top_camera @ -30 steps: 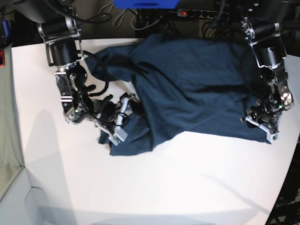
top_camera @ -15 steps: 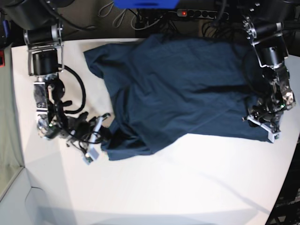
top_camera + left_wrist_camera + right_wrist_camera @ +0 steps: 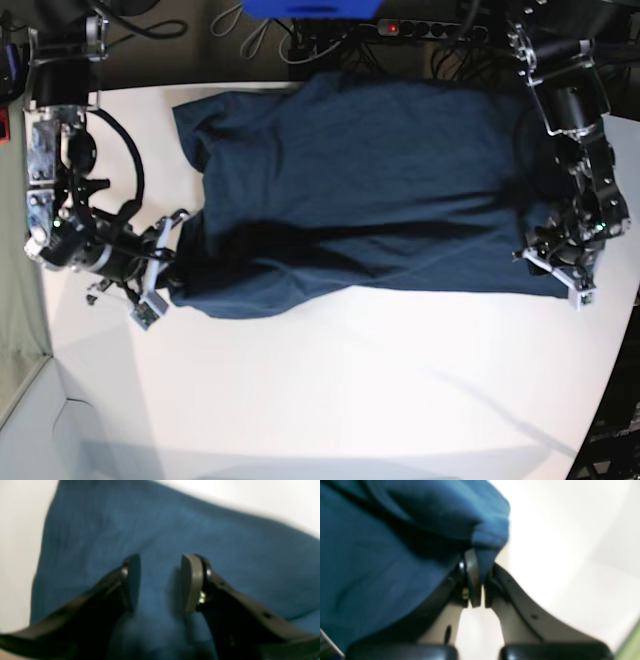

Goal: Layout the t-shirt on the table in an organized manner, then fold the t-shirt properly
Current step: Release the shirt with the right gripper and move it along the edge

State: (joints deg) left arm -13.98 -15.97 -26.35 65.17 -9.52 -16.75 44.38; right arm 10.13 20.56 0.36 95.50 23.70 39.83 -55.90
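Layout stage, nearly done: t-shirt spread along the tabletop's far edge, wrinkled; one corner pinched by the right hand; left hand half-open above cloth; folding not begun.

Behind the far edge of the work surface you had a black power strip with a red lit switch, lying among a tangle of dark cables. Just left of it, a bright blue object sat at the top of the base view, cut off by the frame. At the left border you also had a greenish panel running down the side.
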